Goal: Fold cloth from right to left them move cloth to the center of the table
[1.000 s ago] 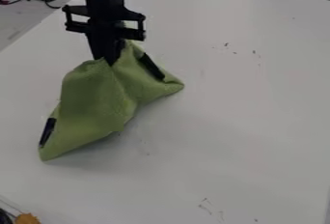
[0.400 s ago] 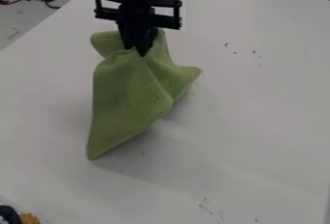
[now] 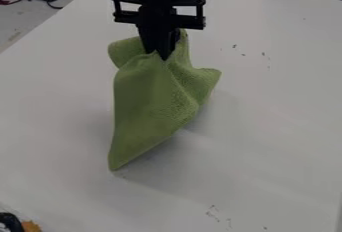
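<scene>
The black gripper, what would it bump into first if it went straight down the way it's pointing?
The gripper already has the green cloth pinched at its tips, so the next thing would likely be the white table below. One picture can't show how far down that is.

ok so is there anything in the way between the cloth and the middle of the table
Nothing visible is in the way: the green cloth, held by the gripper, has only bare white tabletop beside it toward the middle.
</scene>
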Robot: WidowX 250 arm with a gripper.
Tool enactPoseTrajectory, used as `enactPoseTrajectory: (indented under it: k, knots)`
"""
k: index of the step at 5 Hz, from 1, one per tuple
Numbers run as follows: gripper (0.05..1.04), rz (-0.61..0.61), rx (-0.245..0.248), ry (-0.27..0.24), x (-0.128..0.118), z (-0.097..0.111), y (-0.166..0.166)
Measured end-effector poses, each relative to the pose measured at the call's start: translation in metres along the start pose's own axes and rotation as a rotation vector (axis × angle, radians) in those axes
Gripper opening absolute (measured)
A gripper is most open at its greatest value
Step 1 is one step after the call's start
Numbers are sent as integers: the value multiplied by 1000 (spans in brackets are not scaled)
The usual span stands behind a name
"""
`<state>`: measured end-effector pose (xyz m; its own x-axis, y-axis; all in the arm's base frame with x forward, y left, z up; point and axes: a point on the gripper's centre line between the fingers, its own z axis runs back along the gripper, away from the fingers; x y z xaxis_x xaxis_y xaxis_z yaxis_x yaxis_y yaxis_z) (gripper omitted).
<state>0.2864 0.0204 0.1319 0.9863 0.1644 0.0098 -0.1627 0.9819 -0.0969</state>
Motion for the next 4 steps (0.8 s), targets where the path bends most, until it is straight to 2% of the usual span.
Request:
enactPoseTrajectory:
  k: [1,2,3,4]
  knots:
    - [86,65,-71,-12,1,-2,15]
    - [86,139,-120,48,3,-21,38]
    - [86,206,-146,84,4,-36,59]
    - [119,229,-124,95,3,-39,65]
